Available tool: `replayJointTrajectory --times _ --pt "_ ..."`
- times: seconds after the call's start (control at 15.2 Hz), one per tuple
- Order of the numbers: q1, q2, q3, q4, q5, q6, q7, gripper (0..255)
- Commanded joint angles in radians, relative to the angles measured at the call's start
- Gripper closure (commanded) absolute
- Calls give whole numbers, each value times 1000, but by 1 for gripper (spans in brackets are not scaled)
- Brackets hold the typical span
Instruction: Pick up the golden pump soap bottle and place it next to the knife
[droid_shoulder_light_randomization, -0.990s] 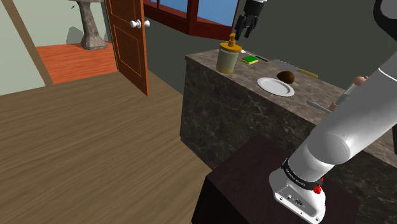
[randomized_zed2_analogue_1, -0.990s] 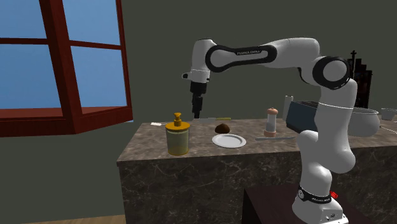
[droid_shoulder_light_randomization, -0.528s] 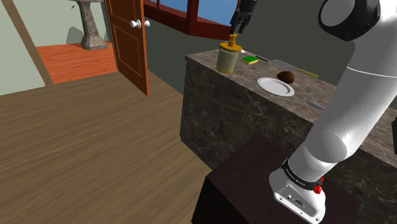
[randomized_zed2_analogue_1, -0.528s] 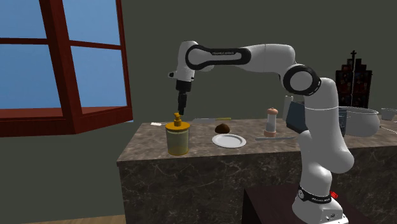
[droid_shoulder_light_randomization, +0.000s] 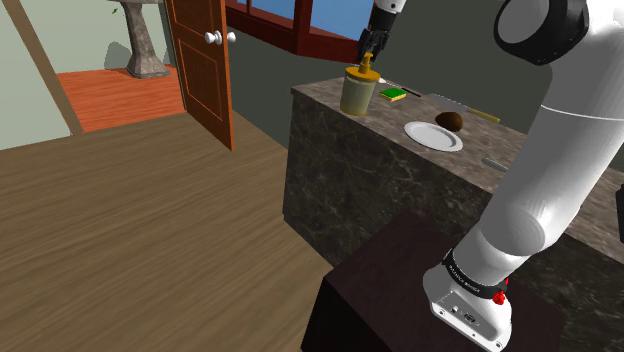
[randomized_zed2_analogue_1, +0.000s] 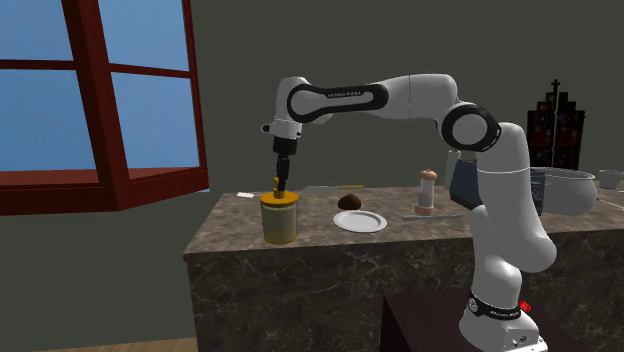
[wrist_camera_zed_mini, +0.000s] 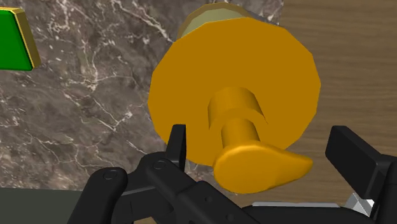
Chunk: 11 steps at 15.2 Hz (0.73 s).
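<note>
- While my gripper (wrist_camera_zed_mini: 257, 137) hangs straight over the golden soap bottle (wrist_camera_zed_mini: 191, 83), its fingers stand spread, one on each side of the pump head (wrist_camera_zed_mini: 261, 167), touching neither side, nothing held.
- Bottle (droid_shoulder_light_randomization: 357, 92) stands upright on the dark marble counter (droid_shoulder_light_randomization: 350, 170), at its corner toward the shoulder view's left, close to the edge.
- What I take for the knife (droid_shoulder_light_randomization: 468, 109), long and pale with a yellowish end, lies along the counter's far side, well apart from the bottle, past the green sponge (droid_shoulder_light_randomization: 393, 94) and the white plate (droid_shoulder_light_randomization: 432, 136).
- Risk: the pump is narrow and its spout sticks out to one side, so a squeeze there may twist or slip.
- Risk: a knock from a finger while lowering could tip the bottle; it's near the corner, so it might go off onto the wood floor.
- Risk: held by the pump alone, the body may swing during the carry and clip the plate.
- Writing: dark lettering on the arm's upper link (randomized_zed2_analogue_1: 345, 95), too small to read. No label seen on the bottle.
</note>
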Motion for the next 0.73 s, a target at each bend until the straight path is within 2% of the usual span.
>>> replayJointTrajectory --times 0.0,0.4,0.46,0.66 --pt "0 0 0 -10 0 10 -1 0" --pt "0 0 0 -10 0 10 -1 0" --pt "0 0 0 -10 0 10 -1 255" --pt "0 0 0 -10 0 10 -1 255"
